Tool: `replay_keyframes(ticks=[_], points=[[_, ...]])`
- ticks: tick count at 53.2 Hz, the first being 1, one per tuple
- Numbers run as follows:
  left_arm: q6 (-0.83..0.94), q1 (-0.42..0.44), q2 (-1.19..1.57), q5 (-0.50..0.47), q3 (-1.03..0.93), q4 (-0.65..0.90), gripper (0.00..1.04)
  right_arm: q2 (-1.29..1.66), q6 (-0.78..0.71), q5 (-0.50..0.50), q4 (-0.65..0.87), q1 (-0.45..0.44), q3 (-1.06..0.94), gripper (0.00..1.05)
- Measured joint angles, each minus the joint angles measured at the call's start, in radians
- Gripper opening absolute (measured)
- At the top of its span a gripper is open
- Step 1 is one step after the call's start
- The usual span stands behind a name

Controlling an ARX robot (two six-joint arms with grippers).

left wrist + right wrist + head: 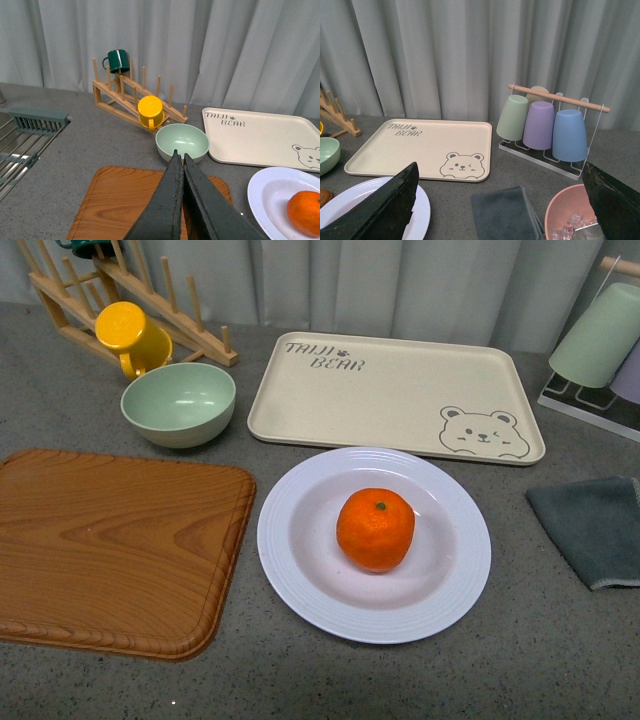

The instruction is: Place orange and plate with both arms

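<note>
Orange (375, 529) on plate (287, 545), edge-cropped in left wrist view | left pincer (180, 155) closed, empty | right pincer (499, 168) wide

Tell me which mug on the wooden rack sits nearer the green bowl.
The yellow mug, low on the wooden rack; the dark green mug sits at its top.

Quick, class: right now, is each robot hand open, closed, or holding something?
Left hand: closed, holding nothing.
Right hand: open wide, empty.
</note>
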Motion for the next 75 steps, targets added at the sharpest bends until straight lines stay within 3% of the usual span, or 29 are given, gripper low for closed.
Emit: replay_keyframes(ticks=[9, 16, 22, 33, 42, 58, 75], points=[[0.000, 0.000, 0.000, 0.000, 0.000, -0.001, 0.04, 0.000, 0.000, 0.000, 0.000, 0.000, 0.000, 0.96], [0.000, 0.000, 0.000, 0.000, 0.000, -0.001, 0.04, 0.096, 0.006, 0.044, -0.147, 0.023, 0.049, 0.96], [0.000, 0.000, 0.000, 0.000, 0.000, -0.001, 0.04, 0.259, 0.008, -0.060, -0.047, 0.021, 0.058, 0.96], [-0.001, 0.000, 0.000, 0.000, 0.000, -0.001, 0.05, 0.688, 0.101, -0.307, 0.154, -0.113, 0.136, 0.96], [0.000, 0.000, 0.000, 0.000, 0.000, -0.001, 0.35, 1.086, 0.222, -0.446, 0.246, -0.167, 0.241, 0.96], [0.000, 0.000, 0.000, 0.000, 0.000, -0.001, 1.00, 1.672, 0.379, -0.561, 0.348, -0.124, 0.452, 0.96], [0.002, 0.000, 0.000, 0.000, 0.000, -0.001, 0.98, 2.026, 0.553, -0.652, 0.482, -0.050, 0.636, 0.96]])
